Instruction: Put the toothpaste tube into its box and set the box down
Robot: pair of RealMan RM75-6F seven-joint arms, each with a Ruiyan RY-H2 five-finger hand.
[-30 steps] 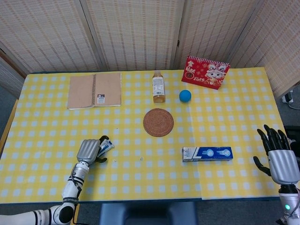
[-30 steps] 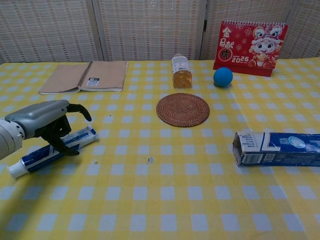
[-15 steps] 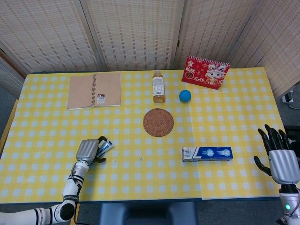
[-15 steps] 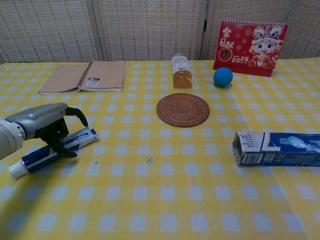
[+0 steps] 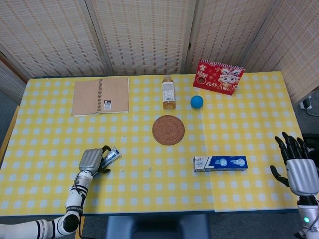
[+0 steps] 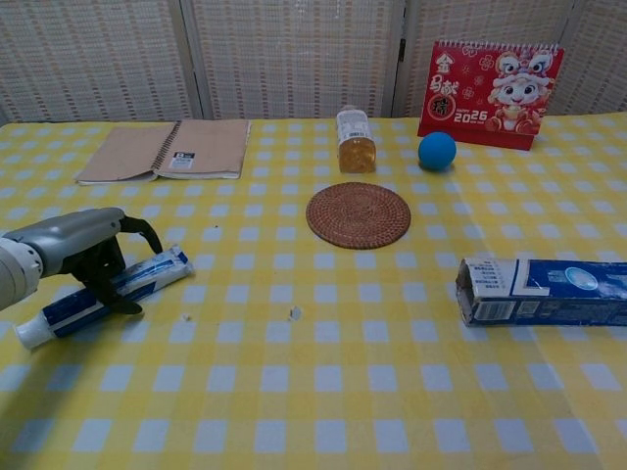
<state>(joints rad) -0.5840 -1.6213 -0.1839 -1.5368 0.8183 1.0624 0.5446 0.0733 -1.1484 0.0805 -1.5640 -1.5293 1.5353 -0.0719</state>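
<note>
The toothpaste tube [image 6: 162, 269] lies flat on the yellow checked table at the front left, its white cap toward the near edge. My left hand [image 6: 69, 245] arches over the tube's middle, a finger on the far side and the thumb on the near side, not closed around it. From above, the left hand [image 5: 91, 160] covers most of the tube [image 5: 112, 156]. The blue and white box [image 6: 544, 291] lies on its side at the right, its open end facing left. My right hand [image 5: 299, 167] hovers off the table's right edge, fingers spread and empty, well right of the box [image 5: 220, 163].
A round woven coaster [image 6: 358, 213] sits mid-table. Behind it are a small bottle [image 6: 355, 140] on its side, a blue ball [image 6: 437, 150] and a red desk calendar [image 6: 495, 80]. A brown spiral notebook [image 6: 167, 150] lies at the back left. Wicker screens close off the far side.
My left hand has sunk lower and slid a little toward the tube's cap end. The tube, the box and the right hand have stayed put.
</note>
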